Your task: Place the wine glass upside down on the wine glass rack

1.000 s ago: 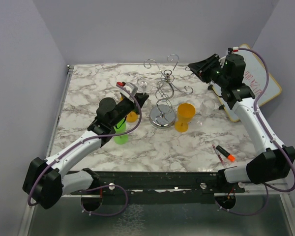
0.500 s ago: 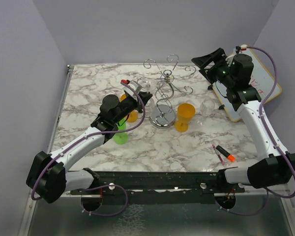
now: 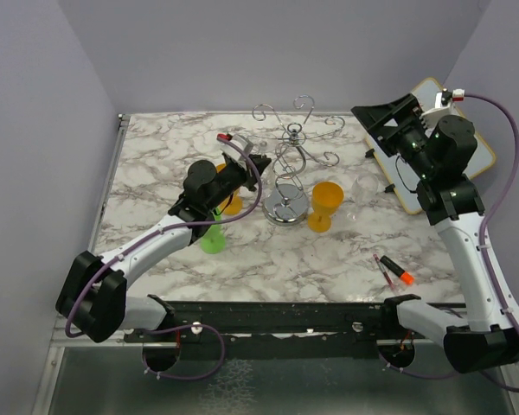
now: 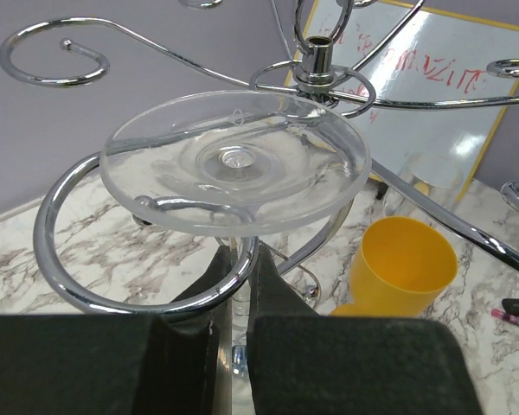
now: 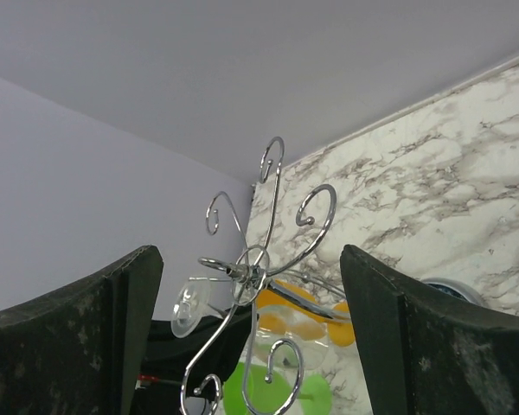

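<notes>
Marble tabletop (image 3: 147,164), lilac walls. Left pincer (image 4: 235,303) clamped on the stem of the wine glass (image 4: 233,164), bowl down, its foot sitting over a curled arm of the rack (image 4: 316,60). I judge the glass light, slick and brittle; the stem is my only safe hold, and the foot must seat before I let go. Right pincer (image 3: 374,119) gapes wide, empty, raised well right of the rack.

Ok so in the last second I've pushed the left gripper (image 3: 259,162) further toward the table's far edge, and the upside-down wine glass (image 4: 233,160) it's pinching now has its foot right over a curled arm of the wine glass rack (image 3: 287,164). Meanwhile the right gripper (image 3: 387,115) backed off up and to the right and its jaws went from narrow to wide apart.
</notes>
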`<move>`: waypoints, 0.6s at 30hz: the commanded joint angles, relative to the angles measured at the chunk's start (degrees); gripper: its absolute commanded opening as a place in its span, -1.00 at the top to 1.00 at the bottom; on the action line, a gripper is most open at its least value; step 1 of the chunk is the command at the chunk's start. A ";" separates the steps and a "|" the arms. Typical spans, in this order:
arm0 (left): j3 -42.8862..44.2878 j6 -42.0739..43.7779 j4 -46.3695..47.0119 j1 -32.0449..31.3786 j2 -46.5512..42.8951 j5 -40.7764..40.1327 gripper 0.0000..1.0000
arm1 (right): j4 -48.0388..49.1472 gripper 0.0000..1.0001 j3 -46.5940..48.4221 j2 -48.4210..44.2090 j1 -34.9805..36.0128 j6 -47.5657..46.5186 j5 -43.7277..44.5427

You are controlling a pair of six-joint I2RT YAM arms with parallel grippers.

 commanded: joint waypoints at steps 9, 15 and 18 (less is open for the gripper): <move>-0.20 -4.17 8.76 0.47 -0.06 -11.38 1.00 | -1.09 -0.79 -3.60 -2.55 -0.07 -0.21 -0.32; -1.42 -4.34 9.90 0.47 -0.83 -14.41 1.00 | -1.07 -0.79 -4.13 -2.58 -0.07 0.25 -1.11; -2.09 -5.18 10.50 0.48 -1.46 -16.88 1.00 | -0.93 -0.79 -4.45 -2.94 -0.07 0.35 -1.16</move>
